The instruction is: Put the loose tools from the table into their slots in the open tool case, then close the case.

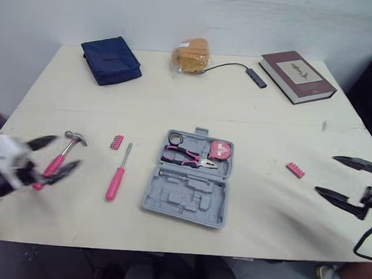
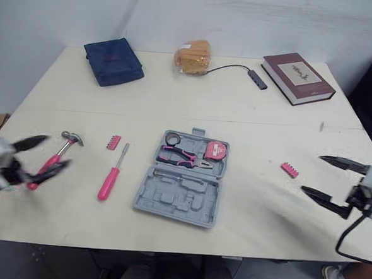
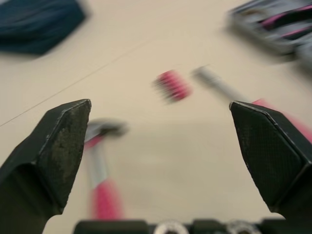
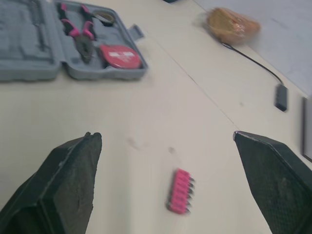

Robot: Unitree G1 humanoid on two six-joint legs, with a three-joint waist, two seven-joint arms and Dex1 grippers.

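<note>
Tool case (image 1: 185,196) lies open mid-table, hinge running across it. Pliers (image 1: 185,157) and tape measure (image 1: 220,150) are seated in the far half.

Loose on the table, robot's left of the case: screwdriver (image 1: 117,176) nearest it, a pink bit strip (image 1: 116,141) just beside the screwdriver's tip, and the hammer (image 1: 62,157) further out. A second pink bit strip (image 1: 295,169) lies right of the case, well apart from it.

Left gripper (image 1: 62,154): fingers (image 3: 58,146) spread wide, nothing held, positioned over the hammer handle. The view is blurred there; it looks like hovering, not contact.

Right gripper (image 1: 327,175): fingers spread wide and empty, near the table's right edge, close to the second bit strip but not touching.

Along the far edge: navy pouch (image 1: 110,59), bagged orange item (image 1: 190,55), cable adapter (image 1: 256,77), book (image 1: 297,75).
</note>
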